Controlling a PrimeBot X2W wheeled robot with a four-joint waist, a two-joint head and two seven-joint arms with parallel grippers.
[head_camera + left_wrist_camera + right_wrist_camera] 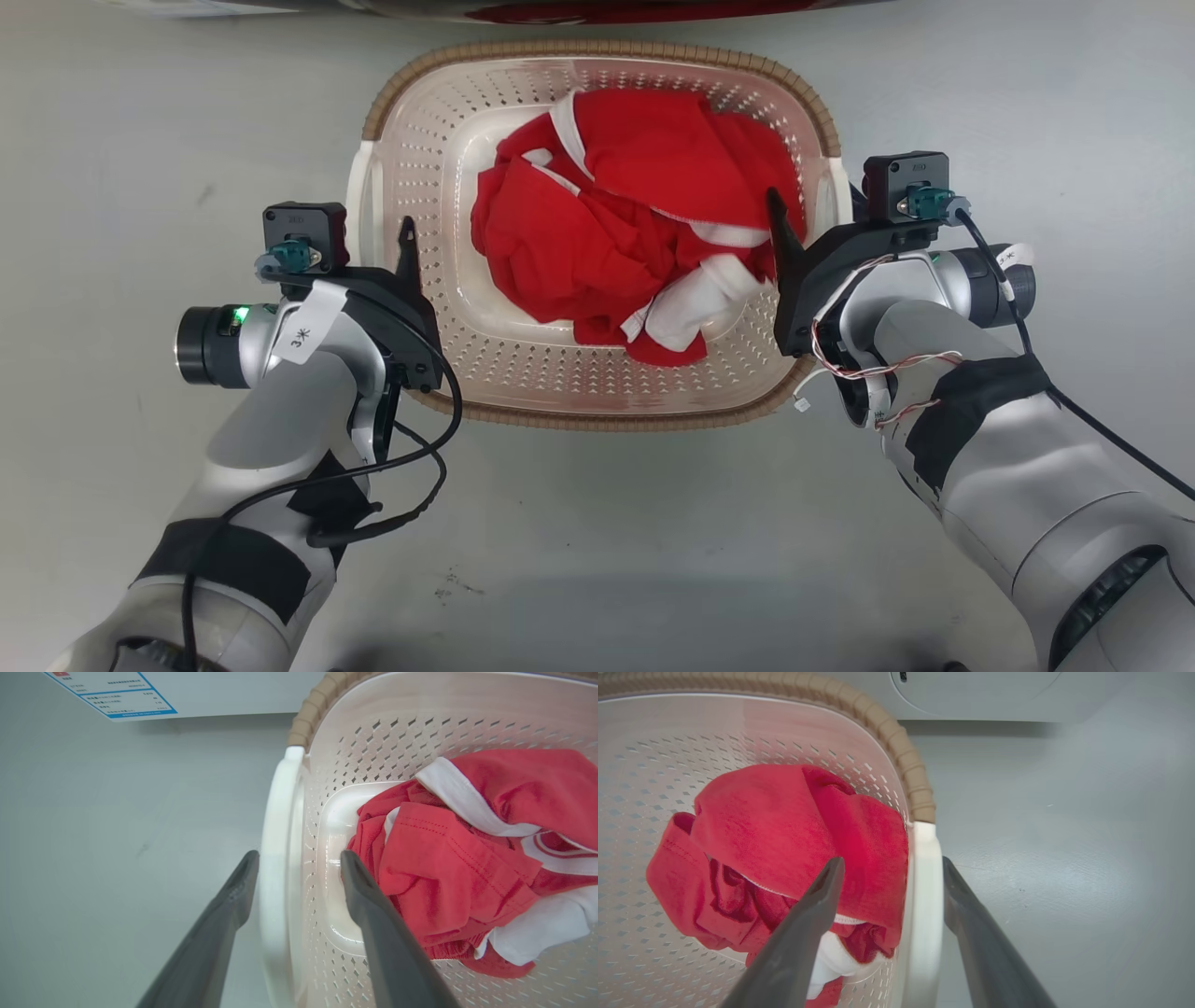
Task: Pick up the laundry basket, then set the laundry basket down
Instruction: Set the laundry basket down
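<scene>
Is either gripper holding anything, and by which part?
Nothing gripped: left gripper and right gripper stand open, each straddling a white side handle of the laundry basket.

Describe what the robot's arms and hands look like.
Silver shells with black tape wraps. Left arm: looping black cable, white tag, green light. Right arm: thin red-and-white wires. Left hand and right hand: two long dark tapered fingers each.

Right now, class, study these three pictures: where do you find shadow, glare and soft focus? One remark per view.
Head view: even light, with a soft shadow across the floor at the bottom edge. Left wrist view: a glossy highlight in the laundry basket, on its base; the near fingers look soft-edged. Right wrist view: the fingers are blurred, the red garment beyond them sharper.
</scene>
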